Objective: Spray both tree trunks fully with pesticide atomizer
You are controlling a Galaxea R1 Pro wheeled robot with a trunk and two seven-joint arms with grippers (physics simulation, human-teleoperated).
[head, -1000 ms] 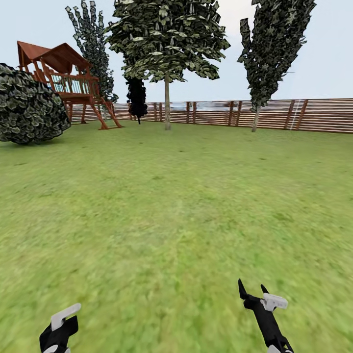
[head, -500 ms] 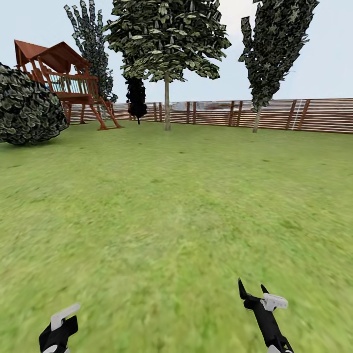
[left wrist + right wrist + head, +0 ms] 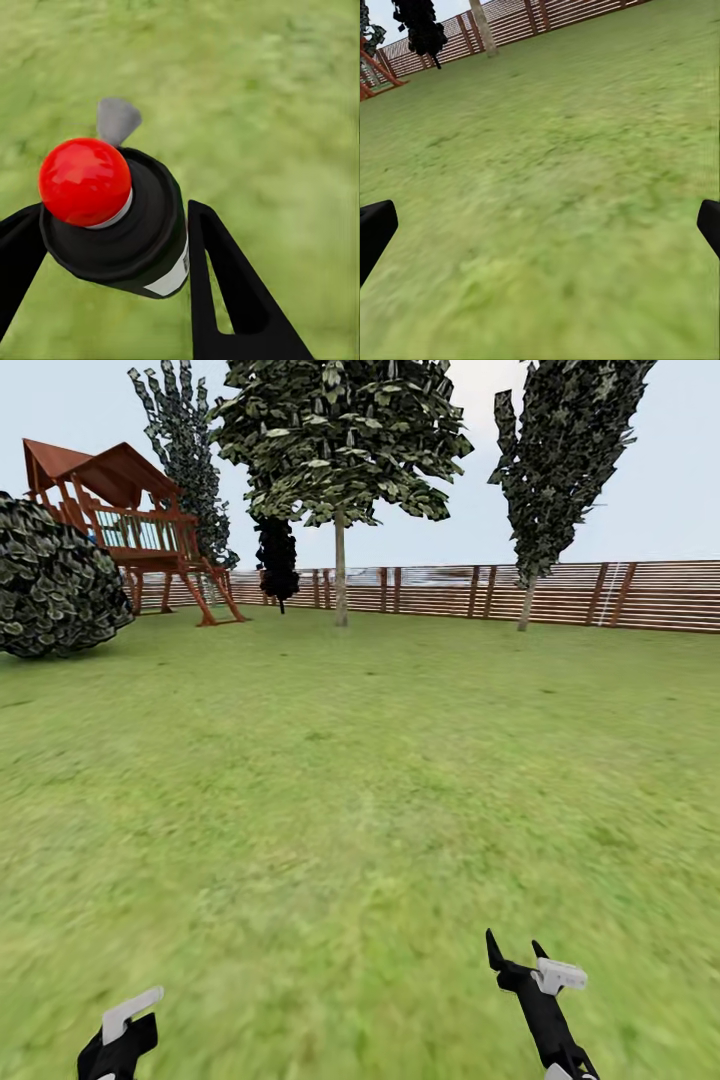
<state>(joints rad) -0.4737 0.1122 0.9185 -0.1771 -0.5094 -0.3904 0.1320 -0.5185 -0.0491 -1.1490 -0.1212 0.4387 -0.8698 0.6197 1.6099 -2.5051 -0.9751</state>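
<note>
Gripping atomizer (image 3: 120, 217), left claw (image 3: 112, 247) | base toward lawn (image 3: 360, 780) | right claw (image 3: 540, 225) spread, empty

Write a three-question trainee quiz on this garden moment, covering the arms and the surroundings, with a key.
1. True or false: the left gripper holds a black cylindrical atomizer with a round red cap.
2. Multiple choice: what stands at the far left of the lawn in the head view, behind the round dark-green bush? A) a red-brown wooden play tower B) a blue shed C) a white car
3. Fill in: the right gripper has its black fingers spread wide over bare green ____.

Key: 1 true. 2 A. 3 grass; the gripper is open and holds nothing. Behind the lawn runs a brown horizontal-slat wooden fence.
</note>
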